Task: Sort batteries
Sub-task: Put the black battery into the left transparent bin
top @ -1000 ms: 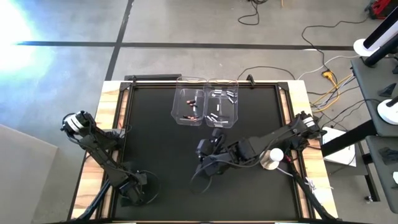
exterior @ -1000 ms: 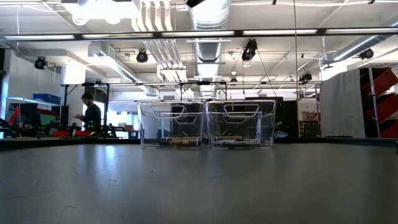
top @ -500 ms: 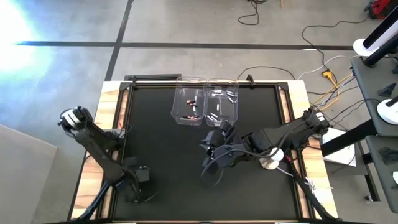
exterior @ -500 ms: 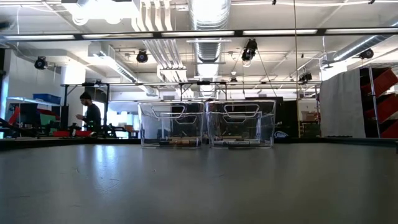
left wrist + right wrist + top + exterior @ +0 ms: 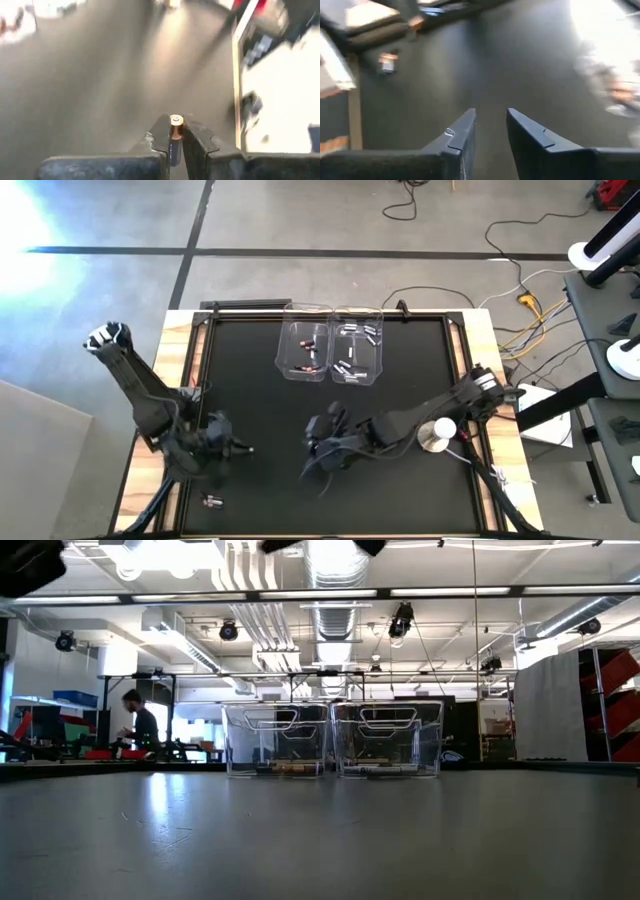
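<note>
Left claw [image 5: 174,131], newly raised, gripping battery [image 5: 175,121]

One camera looks straight down on the tabletop [image 5: 260,380], one looks level across it at the two clear bins [image 5: 330,738] both share, while wrist cameras skim close above it.

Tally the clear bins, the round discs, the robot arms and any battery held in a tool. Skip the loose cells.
Clear bins: 2
Round disc: 1
Arms: 2
Battery held, in the left tool: 1
Total: 6
</note>
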Robot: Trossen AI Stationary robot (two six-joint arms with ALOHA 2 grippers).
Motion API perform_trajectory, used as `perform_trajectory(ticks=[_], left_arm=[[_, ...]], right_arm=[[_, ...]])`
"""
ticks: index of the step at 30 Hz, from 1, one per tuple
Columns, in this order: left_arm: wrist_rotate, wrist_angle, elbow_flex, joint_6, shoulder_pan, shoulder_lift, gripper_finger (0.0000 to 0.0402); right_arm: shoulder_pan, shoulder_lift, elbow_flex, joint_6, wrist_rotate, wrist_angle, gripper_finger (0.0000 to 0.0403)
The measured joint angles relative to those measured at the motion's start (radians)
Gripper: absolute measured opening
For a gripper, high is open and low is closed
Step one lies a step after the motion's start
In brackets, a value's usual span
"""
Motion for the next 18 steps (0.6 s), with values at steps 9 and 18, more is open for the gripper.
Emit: perform_trajectory(ticks=[9,18], left_arm=[[-0.251,0.398,-0.011,0.308,0.002,-0.082,0.001],[-0.28,0.624,-0.011,0.544,0.01,-0.078,0.0011]], right_arm=[[-0.016,0.145,0.062,-0.057,-0.091,0.427,0.0148],[-0.036,0.219,0.262,-0.13,-0.092,0.36,0.0155]])
